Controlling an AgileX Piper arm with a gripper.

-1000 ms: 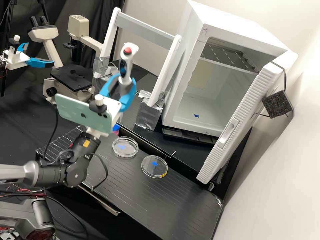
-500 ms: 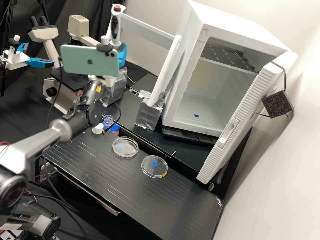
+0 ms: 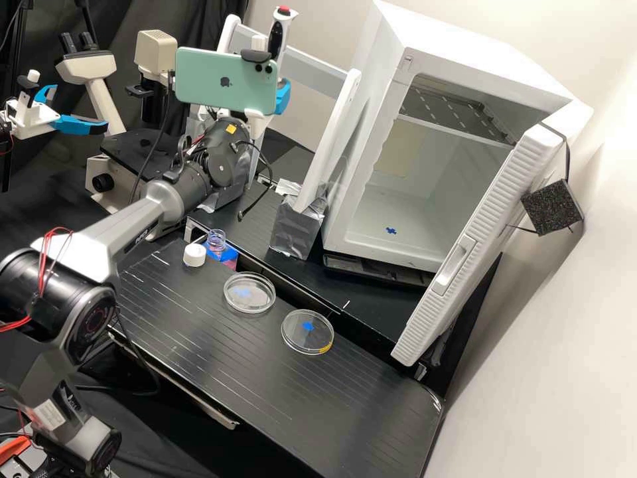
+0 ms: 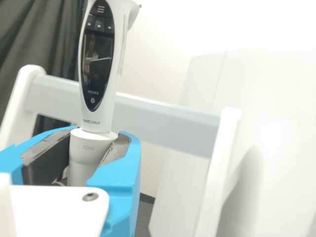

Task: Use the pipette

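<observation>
The gripper is holding the pipette nearly upright at the far side, left of the open white cabinet; its blue fingers are standing partly apart, pressing around the collar. Small pale print is showing on the pipette's dark panel, with more on its body and collar. The green phone is bearing a dark logo, and a white label is sitting near left.

- One bottle
- One cap beside the bottle
- Two petri dishes near it
- Farther from it: one pipette, phone, microscope, cabinet
</observation>
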